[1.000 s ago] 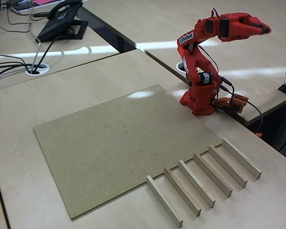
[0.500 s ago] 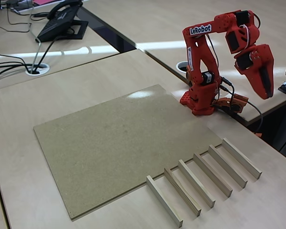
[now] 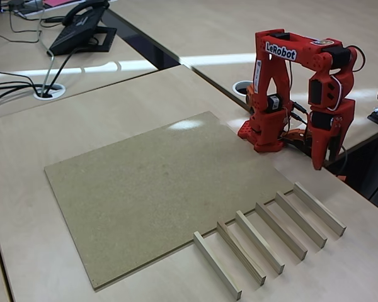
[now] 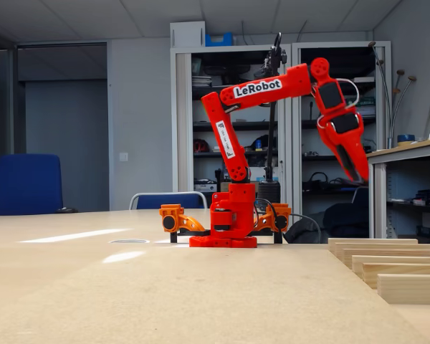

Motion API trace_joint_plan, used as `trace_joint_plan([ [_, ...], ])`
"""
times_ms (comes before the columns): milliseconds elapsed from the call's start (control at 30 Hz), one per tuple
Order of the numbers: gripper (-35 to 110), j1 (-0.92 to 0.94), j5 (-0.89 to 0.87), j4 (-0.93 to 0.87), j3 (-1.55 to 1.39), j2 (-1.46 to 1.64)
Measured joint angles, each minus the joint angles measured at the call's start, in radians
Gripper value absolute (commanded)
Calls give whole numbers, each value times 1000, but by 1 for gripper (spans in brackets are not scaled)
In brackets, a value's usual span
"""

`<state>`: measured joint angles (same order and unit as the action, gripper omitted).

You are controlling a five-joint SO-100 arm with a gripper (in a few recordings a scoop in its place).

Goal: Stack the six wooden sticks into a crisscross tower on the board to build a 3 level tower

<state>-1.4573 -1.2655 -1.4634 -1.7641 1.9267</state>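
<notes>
The gripper (image 3: 319,165) hung pointing downward off the folded red arm (image 3: 283,50), above the desk (image 3: 113,107) just past the far end of the row of six wooden sticks (image 3: 271,242); its fingers were partly open with nothing between them. The sticks lay side by side on the desk next to the board's (image 3: 151,189) near-right edge in the raised fixed view, parallel and evenly spaced, their long axes running away from the camera toward the arm's base. The stick farthest right (image 3: 319,208) was the nearest to the gripper, lying just below and in front of it in that view, so reaching it seemed to call for a drop and a short advance along the stick's length, with the jaws turned to close across its narrow width. In the low fixed view the gripper (image 4: 358,172) stood well above the stick ends (image 4: 387,265) at the right. The board was bare, with no tower begun, and the scene held no containers
</notes>
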Motion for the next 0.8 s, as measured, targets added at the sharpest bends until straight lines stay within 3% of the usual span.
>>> trace_joint_plan([
  [800, 19, 32, 51, 241, -117, -255],
])
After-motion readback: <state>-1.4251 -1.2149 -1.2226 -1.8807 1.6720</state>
